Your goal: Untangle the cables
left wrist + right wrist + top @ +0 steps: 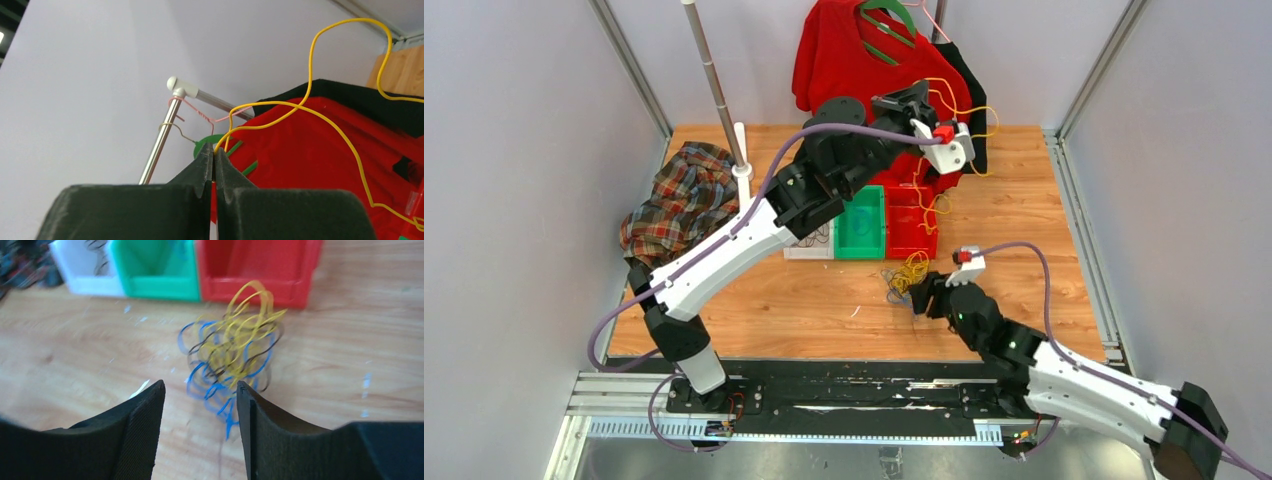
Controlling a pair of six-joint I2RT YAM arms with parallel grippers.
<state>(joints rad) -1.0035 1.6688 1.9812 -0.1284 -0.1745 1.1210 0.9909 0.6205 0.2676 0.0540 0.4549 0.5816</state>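
The left end effector [214,156] is raised high in front of the hanging red shirt [310,170], its jaws pinched shut on a yellow cable [310,65] that loops away and trails downward. The other cables [232,347] — yellow, blue and black curls in one tangle — lie on the counter [75,350] just before the red bin [260,270]. The right end effector [200,390] hovers near that tangle, jaws wide apart, gripping nothing.
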